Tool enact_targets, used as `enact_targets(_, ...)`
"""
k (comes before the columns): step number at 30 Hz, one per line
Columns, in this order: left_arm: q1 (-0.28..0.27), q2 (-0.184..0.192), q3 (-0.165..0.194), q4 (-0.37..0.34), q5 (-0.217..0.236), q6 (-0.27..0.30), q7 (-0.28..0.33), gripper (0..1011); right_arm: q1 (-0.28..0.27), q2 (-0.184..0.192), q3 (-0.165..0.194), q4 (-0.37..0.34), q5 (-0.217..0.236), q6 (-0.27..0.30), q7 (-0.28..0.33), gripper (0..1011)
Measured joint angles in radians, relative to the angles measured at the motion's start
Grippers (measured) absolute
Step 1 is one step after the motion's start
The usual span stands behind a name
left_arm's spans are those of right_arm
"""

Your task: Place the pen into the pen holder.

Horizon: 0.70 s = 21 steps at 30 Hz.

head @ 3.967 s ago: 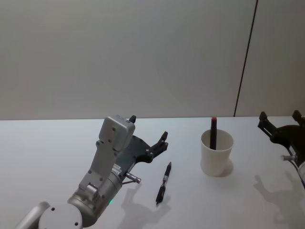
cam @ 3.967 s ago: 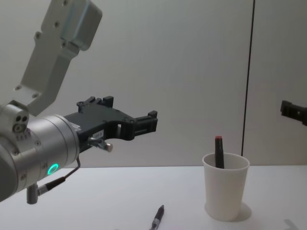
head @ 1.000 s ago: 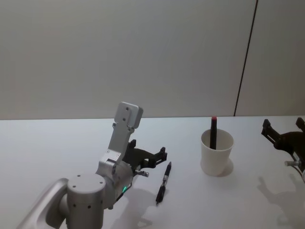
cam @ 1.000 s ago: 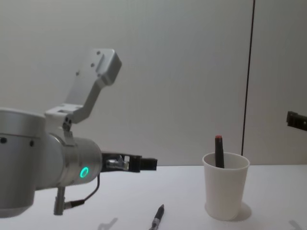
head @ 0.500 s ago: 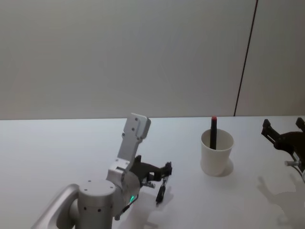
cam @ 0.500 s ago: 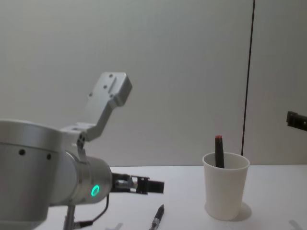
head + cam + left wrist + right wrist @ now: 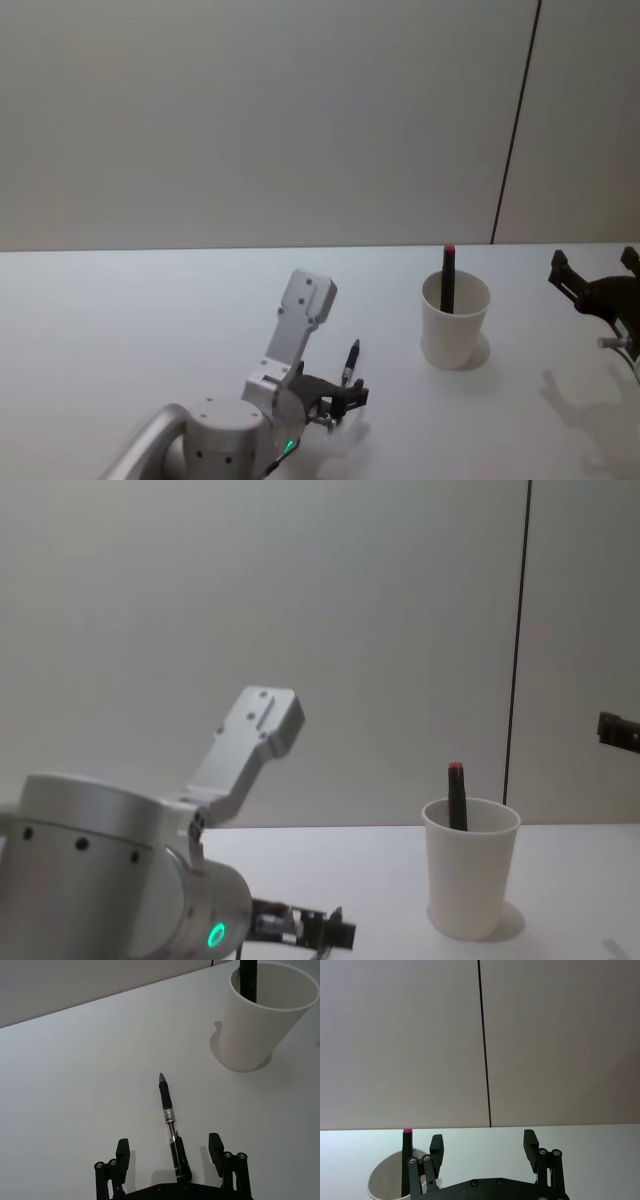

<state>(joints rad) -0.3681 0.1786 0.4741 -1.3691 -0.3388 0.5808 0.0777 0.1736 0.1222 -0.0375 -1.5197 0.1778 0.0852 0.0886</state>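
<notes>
Straddling the pen: left tool sits low over the white worktop, fingers spread wide, nothing gripped.

The slim black pen with a clear middle section lies flat on the worktop. Its back end is between the two fingers with a gap on each side, and its tip points away from the tool. In the head view the plain white paper cup stands upright to the right of that pen, well apart from it. A dark pen with a red top stands inside the cup, leaning on the rim. The right tool hangs at the far right past the cup, above the worktop, fingers apart and empty.
</notes>
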Motion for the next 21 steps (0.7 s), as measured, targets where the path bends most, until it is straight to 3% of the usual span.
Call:
enact_targets(9, 0.002, -0.01, 0.014, 0.03, 0.043, 0.016, -0.001, 1004, 0.0, 0.0, 0.0, 0.0, 0.0, 0.0, 0.0, 1001)
enact_targets(21, 0.005, -0.015, 0.023, 0.056, 0.097, -0.015, -0.006, 1004, 0.0, 0.0, 0.0, 0.0, 0.0, 0.0, 0.0, 1001)
